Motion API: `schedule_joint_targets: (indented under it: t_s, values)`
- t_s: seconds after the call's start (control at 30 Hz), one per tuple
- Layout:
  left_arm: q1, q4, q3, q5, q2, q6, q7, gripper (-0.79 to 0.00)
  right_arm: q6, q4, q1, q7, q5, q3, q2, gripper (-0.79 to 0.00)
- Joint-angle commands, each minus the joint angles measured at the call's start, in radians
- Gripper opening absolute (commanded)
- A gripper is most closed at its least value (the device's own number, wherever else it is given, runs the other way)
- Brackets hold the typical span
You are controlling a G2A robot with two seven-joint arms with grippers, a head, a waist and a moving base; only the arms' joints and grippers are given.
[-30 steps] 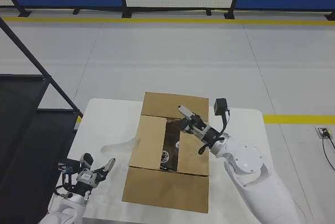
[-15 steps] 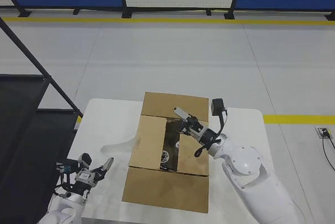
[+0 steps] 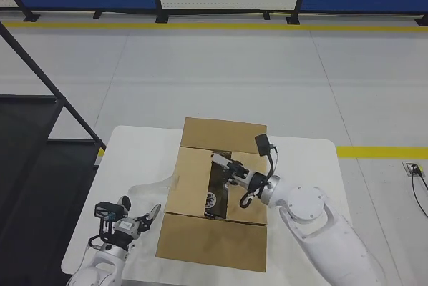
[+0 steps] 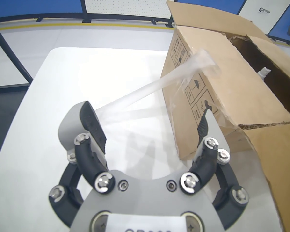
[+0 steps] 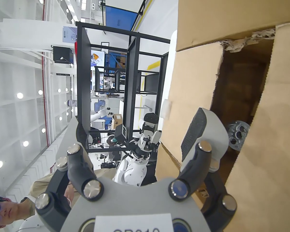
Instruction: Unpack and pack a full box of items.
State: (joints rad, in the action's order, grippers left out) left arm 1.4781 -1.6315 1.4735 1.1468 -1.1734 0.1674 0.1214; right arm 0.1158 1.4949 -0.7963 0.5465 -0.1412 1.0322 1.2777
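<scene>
A white table with rounded corners (image 3: 132, 154) stands on a pale grey floor crossed by yellow lines, with a black metal frame (image 3: 49, 93) beside it and blue and white panels beyond. The left gripper (image 4: 148, 121) hangs low over the near left part of the table (image 4: 50, 85), its jaws wide apart with nothing clamped between them, pointing at the side of a brown cardboard box (image 4: 232, 92). A strip of clear packing tape (image 4: 159, 83) runs from the upper edge of that side down towards one dark ribbed finger pad (image 4: 91, 124); whether it touches the pad cannot be told. In the top view this gripper (image 3: 141, 212) sits just beside the box's near left corner, and the tape (image 3: 149, 187) slants from the box to the table. The right gripper (image 5: 137, 131) is turned on its side above the box (image 5: 195, 73), jaws spread and empty, one grey finger (image 5: 203, 126) at the rim of the dark gap between the two side flaps. A round metallic item (image 5: 238, 134) lies in that gap. From above, the right gripper (image 3: 221, 166) hovers over the far end of the opening, where a dark item with pale print (image 3: 217, 189) shows inside. The box (image 3: 192, 182) rests at the middle of the table, its far and near flaps folded outward and its side flaps lying partly over the top. A small white item (image 4: 264, 71) shows inside in the left wrist view.
</scene>
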Motion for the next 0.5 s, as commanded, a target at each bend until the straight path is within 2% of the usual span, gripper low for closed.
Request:
schedule_joint_targets:
  t_s: [0.0, 0.47]
  values:
    - [-0.007, 0.008, -0.015, 0.008, -0.003, -0.006, 0.006, 0.000, -0.007, -0.029, 0.011, -0.007, 0.002, -0.015, 0.005, 0.000]
    - [0.025, -0.007, -0.031, 0.022, -0.009, 0.006, 0.052, 0.000, 0.008, -0.235, 0.146, -0.001, 0.076, -0.176, 0.063, 0.000]
